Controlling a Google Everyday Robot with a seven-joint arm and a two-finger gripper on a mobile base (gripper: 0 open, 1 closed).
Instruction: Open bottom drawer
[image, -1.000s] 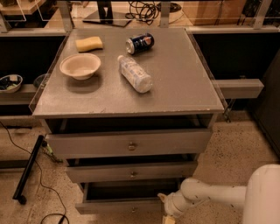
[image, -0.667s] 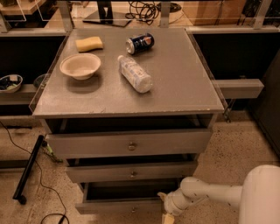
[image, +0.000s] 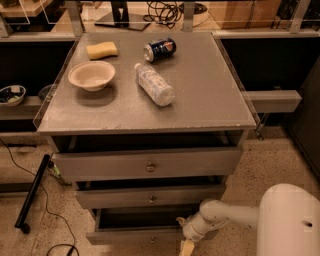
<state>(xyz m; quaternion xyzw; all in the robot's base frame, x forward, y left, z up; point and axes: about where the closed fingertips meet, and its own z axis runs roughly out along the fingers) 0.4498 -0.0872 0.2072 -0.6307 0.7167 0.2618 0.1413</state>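
The bottom drawer (image: 132, 235) is the lowest of three grey fronts in the cabinet. It stands out a little from the cabinet, with a dark gap above its front. Its knob shows. My gripper (image: 184, 234) is at the right part of that front, low in the camera view, on the end of my white arm (image: 225, 216), which comes in from the lower right. The middle drawer (image: 150, 197) and the top drawer (image: 147, 165) each show a small round knob at the centre.
On the cabinet top (image: 210, 100) lie a clear plastic bottle (image: 154, 84), a blue can (image: 160, 49), a beige bowl (image: 92, 75) and a yellow sponge (image: 102, 50). A black pole (image: 31, 195) and cables lie on the speckled floor to the left.
My arm and gripper have shifted slightly left along the bottom drawer front. The objects on top have not moved.
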